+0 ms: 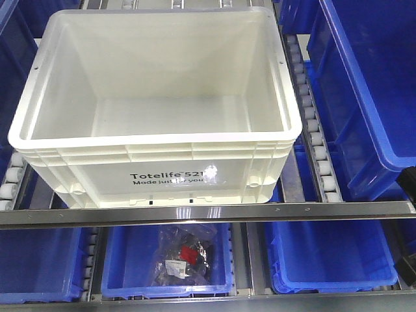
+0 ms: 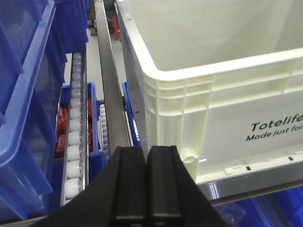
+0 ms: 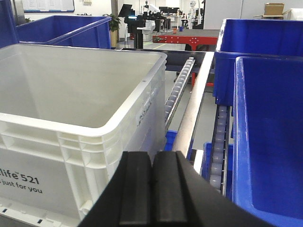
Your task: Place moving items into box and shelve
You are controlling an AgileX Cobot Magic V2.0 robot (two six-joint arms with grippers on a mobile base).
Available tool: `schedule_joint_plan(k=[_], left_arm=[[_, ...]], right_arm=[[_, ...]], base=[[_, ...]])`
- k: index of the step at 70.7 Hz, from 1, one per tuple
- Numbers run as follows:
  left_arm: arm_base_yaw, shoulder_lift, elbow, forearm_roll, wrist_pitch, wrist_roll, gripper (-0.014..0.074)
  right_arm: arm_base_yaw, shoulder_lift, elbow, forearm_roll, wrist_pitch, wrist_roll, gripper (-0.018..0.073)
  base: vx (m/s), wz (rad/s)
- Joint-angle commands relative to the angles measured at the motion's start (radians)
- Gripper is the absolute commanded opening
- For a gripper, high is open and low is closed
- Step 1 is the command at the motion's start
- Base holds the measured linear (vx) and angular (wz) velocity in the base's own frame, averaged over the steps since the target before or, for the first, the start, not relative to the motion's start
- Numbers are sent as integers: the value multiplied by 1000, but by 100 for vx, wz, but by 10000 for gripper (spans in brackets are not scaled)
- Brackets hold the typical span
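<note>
The white box (image 1: 156,162) with black "Totelife 521" print stands on the roller shelf, and its inside shows nothing in it. The moving items are out of view. My left gripper (image 2: 146,150) is shut with nothing between its black fingers, just off the box's front left corner (image 2: 151,80). My right gripper (image 3: 152,155) is shut and empty too, near the box's front right corner (image 3: 102,132). Only part of the right gripper shows in the front view.
Blue bins flank the box: one at the right (image 1: 364,84), one at the left (image 2: 23,94). A metal rail (image 1: 208,211) crosses below the box. Underneath, a blue bin (image 1: 120,260) holds a clear bag of parts (image 1: 185,257). White rollers (image 3: 177,94) run between the lanes.
</note>
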Motion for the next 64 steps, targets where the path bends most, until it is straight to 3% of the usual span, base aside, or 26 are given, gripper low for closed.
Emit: schedule_joint_plan(k=[1, 31, 39, 45, 58, 64], left_arm=[[-5, 11, -27, -11, -69, -3, -28], [-5, 11, -27, 0, -78, 9, -28], [-5, -37, -3, 23, -175, 19, -28], [-5, -110, 90, 8, -349, 18, -28], [-5, -108, 345, -115, -632, 7, -28], [-5, -108, 333, -97, -541, 35, -28]], right_arm=[[-2, 13, -30, 5, -79, -9, -15], [-2, 13, -30, 5, -79, -9, -15], [-2, 13, -30, 5, -79, -9, -15], [-2, 13, -30, 5, -79, -9, -15], [-2, 13, -30, 5, -78, -9, -15], [-2, 13, -30, 4, -79, -9, -15]], base=[[0, 0], [0, 0], [0, 0], [0, 0], [0, 0], [0, 0]])
